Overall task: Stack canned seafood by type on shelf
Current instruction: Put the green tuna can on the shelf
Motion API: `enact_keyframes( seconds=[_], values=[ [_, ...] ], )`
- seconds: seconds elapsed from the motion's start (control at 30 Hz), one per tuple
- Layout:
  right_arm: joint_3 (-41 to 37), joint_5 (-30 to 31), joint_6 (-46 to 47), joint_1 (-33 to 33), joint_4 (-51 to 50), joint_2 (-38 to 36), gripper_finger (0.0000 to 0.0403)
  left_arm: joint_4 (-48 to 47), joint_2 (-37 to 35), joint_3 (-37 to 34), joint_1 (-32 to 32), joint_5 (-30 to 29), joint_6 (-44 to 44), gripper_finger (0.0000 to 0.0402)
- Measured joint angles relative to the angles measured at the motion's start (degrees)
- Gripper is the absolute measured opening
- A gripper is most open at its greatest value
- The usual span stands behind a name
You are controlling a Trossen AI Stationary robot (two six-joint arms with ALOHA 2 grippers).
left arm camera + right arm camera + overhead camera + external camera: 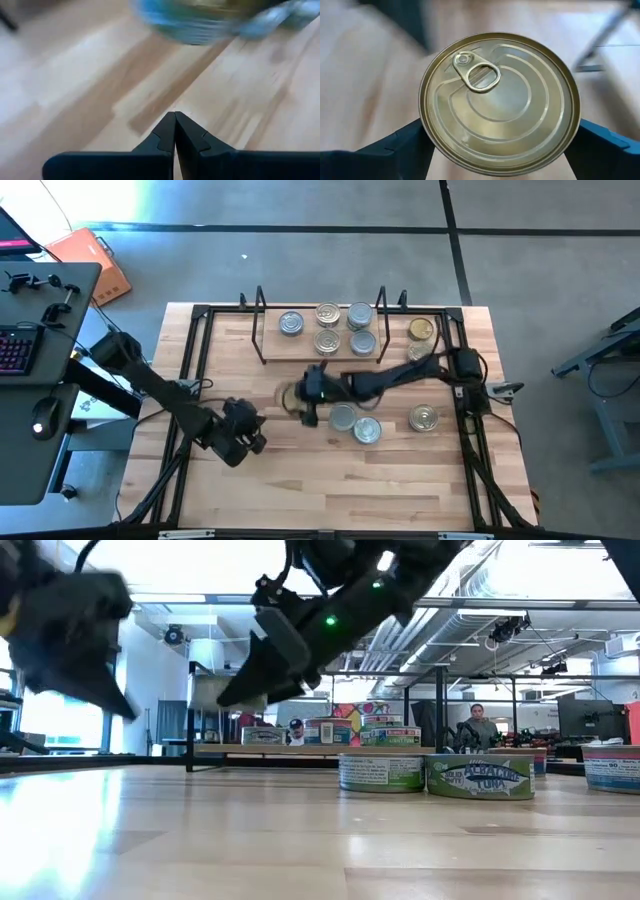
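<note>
Since sorting goes by lid colour, the layout reads as follows:

Gold tin (499,104): sits between the right claw's spread fingers, pull tab up, near the table's middle, just off the shelf's front edge. From above it is mostly hidden under the claw.

Right claw (305,393): fingers wide apart, one at each side of the gold tin's rim; they press it. The tin looks held and lifted.

Loose tins: two silver tins (355,423) touching each other just beside the right claw, one gold-topped tin (424,418) toward the table's right edge.

Shelf (270,340): along the table's far edge; silver tins (291,324) at left and right, gold ones in the centre, so gold likely belongs there.

Left claw (175,131): fingers pressed together, holding nothing, moving above the table's front-left part.
</note>
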Motion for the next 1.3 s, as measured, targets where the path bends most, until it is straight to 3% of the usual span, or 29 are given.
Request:
enact_keyframes(
  seconds=[0.27,0.43,0.67,0.8,1.0,1.3],
  values=[
    [4.9,0.2,0.7,-9.1,-2.7,2.2,0.0351,0.5,-6.1,4.7,13.8,-1.6,24.0,0.0],
    [5.2,-1.2,-0.5,-11.8,-2.0,2.9,0.0351,3.1,-6.3,4.6,25.7,3.0,36.0,0.0],
    [5.1,-1.7,-2.3,-13.4,-2.0,2.9,0.0351,15.6,-6.0,4.6,37.7,12.8,49.9,0.0],
    [5.1,-1.8,-3.6,-13.6,-2.0,2.9,0.0351,19.5,-5.7,4.6,43.9,20.5,52.9,0.0],
    [5.0,-2.7,-4.4,-13.6,-2.4,2.9,0.0351,20.6,-1.7,4.7,49.7,27.0,54.2,0.0],
    [4.8,-2.9,-5.2,-15.6,-3.3,3.0,0.0351,24.5,2.2,4.8,52.1,26.7,55.5,0.0]
  ],
)
